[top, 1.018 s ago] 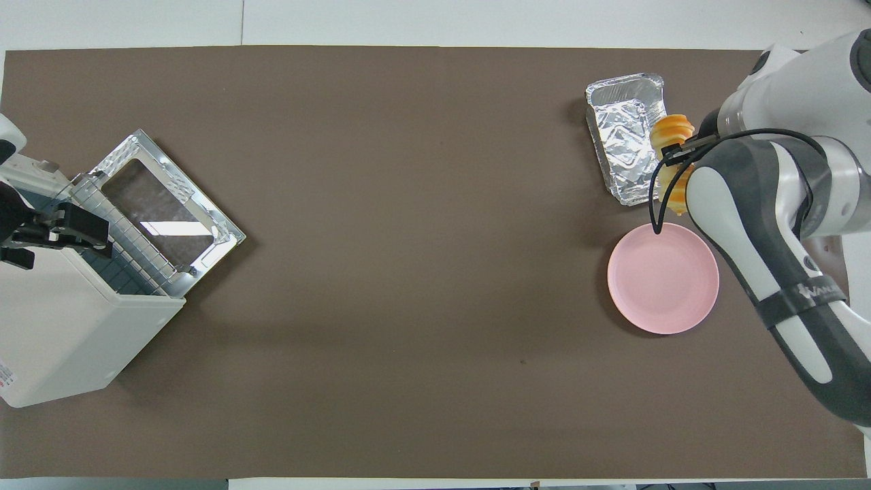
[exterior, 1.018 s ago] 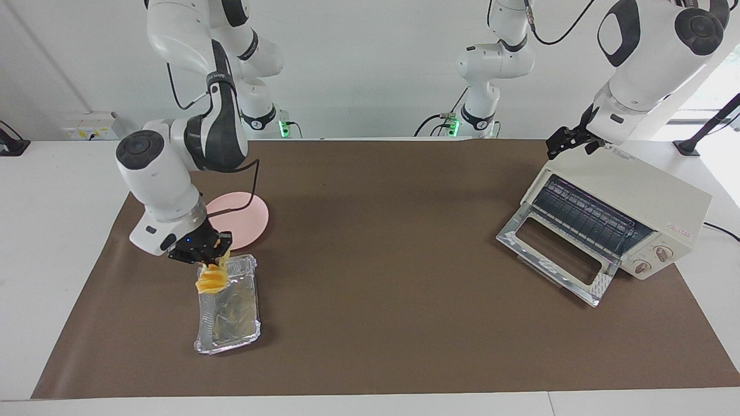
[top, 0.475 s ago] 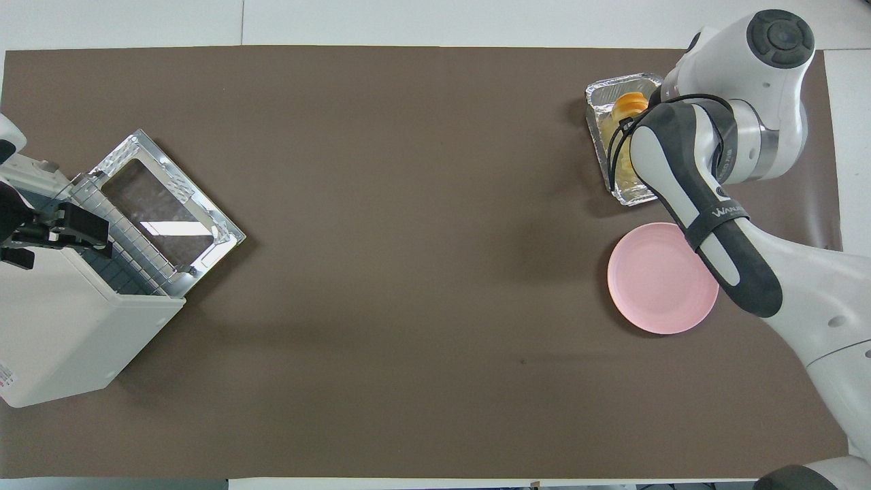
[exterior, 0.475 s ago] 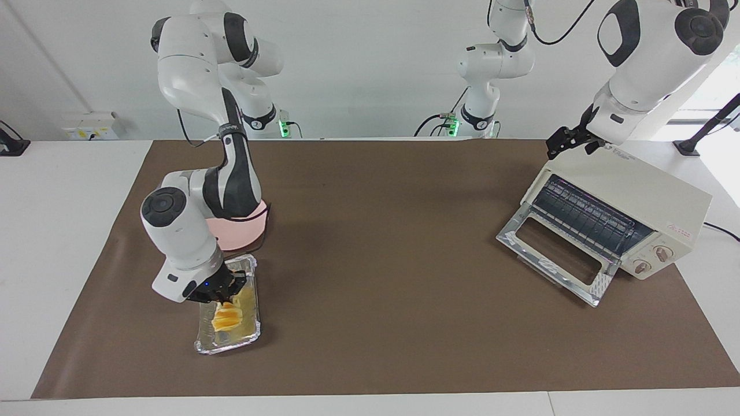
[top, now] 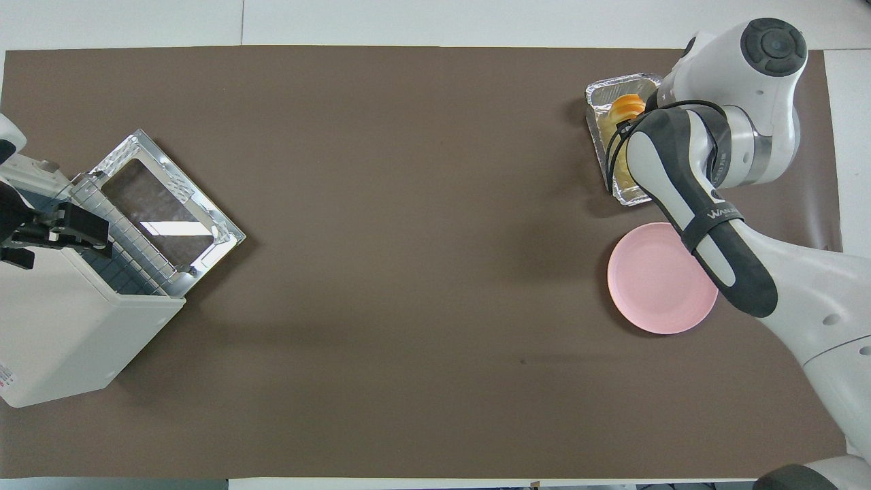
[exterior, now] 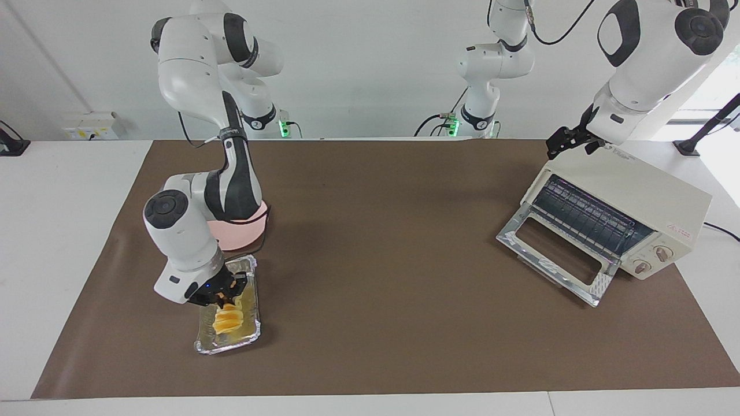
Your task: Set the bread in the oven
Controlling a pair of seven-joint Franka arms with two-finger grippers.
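- The right gripper point(exterior: 222, 297) is down in the foil tray point(exterior: 251, 330) at the upper end of the bread point(exterior: 227, 319); whether its fingertips still pinch the loaf or have parted cannot be told.
- The bread, one small ridged yellow-orange loaf, lies inside the tray, lengthwise along it.
- The tray is a single crinkled silver rectangle, at the right arm's end of the table, farther from the robots than the plate point(exterior: 243, 238).
- One round, smooth pink plate sits just beside the tray, partly hidden by the right arm in the facing view.
- A brown mat point(exterior: 376, 242) covers the table.
- One boxy cream-white oven point(exterior: 647, 199) stands at the left arm's end, its glass door point(exterior: 555, 254) dropped open, dark wire rack showing, two knobs on its front.
- The left gripper point(exterior: 569, 140) waits over the oven's top edge, fingers spread wide, holding nothing.
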